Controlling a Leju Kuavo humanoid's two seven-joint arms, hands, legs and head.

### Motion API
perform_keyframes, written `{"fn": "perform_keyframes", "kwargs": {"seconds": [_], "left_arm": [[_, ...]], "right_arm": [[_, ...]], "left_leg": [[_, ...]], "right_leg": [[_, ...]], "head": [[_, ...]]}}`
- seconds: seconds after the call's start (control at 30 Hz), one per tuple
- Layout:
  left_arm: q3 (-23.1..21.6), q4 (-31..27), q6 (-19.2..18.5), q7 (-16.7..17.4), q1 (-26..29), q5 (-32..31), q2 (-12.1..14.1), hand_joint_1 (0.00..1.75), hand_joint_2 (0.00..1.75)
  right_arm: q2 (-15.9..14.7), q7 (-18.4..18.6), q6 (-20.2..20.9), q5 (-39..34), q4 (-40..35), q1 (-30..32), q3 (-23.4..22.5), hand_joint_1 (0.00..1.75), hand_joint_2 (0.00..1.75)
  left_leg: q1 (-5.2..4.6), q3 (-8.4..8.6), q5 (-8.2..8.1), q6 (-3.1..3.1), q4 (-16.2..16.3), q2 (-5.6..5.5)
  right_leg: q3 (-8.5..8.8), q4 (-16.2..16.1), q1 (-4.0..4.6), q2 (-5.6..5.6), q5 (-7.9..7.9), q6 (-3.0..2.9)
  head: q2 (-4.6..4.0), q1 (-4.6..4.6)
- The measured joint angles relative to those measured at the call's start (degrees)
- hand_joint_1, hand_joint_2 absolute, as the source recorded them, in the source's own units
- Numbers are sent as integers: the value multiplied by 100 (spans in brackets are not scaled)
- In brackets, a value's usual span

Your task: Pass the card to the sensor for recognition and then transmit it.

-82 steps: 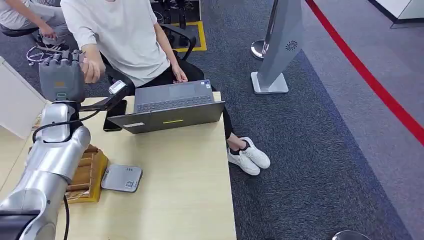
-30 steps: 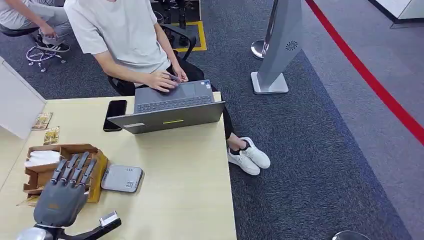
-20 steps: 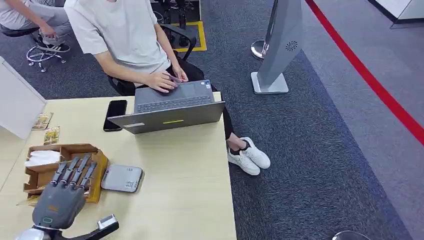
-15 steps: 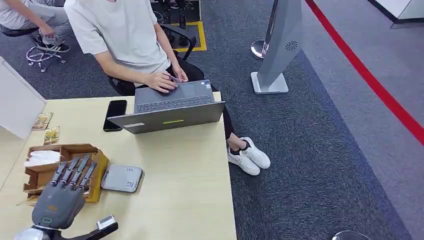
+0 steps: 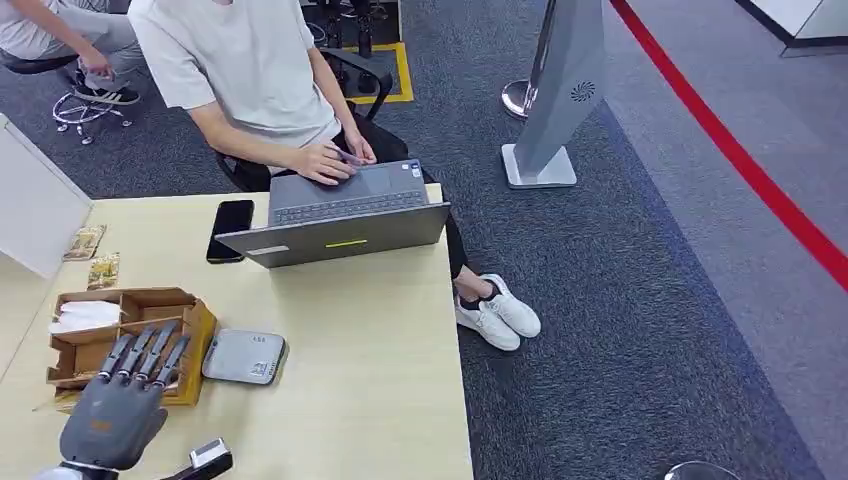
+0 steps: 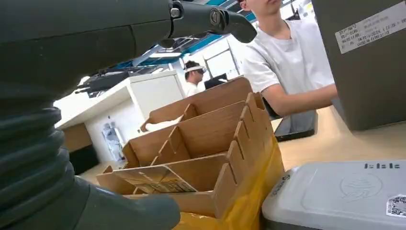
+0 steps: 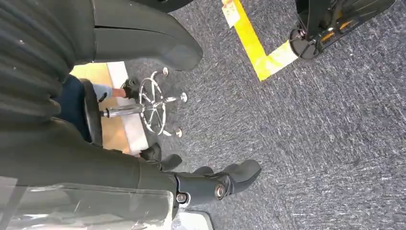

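My left hand hovers low over the table's near left corner, fingers spread and holding nothing, its fingertips over the near edge of a compartmented cardboard box. In the left wrist view a printed card lies flat in the box's nearest compartment, between my thumb and a dark finger. The grey card sensor lies flat just right of the box. My right hand hangs above the carpet with its fingers apart and nothing in it.
A person in a white shirt types on a grey laptop at the table's far edge, with a black phone beside it. Two small cards lie far left near a white partition. A sign stand is on the carpet.
My left arm, earlier raised toward the person beside the laptop, has come down to the near left corner and slid slightly back. The person's hand has gone to the laptop.
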Motion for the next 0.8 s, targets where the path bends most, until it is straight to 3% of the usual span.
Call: {"fn": "perform_keyframes", "kwargs": {"seconds": [0.47, 0.8], "left_arm": [[2, 0, 315, 457, 1, -411, -120, 0, 175], [2, 0, 330, 463, 1, -437, -223, 0, 175]], "right_arm": [[-2, 28, -15, -2, 0, 0, -2, 0, 175], [-2, 35, -18, -2, 0, 0, -2, 0, 175]], "left_leg": [[0, 0, 0, 0, 0, 0], [0, 0, 0, 0, 0, 0]], "right_leg": [[0, 0, 0, 0, 0, 0], [0, 0, 0, 0, 0, 0]], "head": [[0, 0], [0, 0]]}}
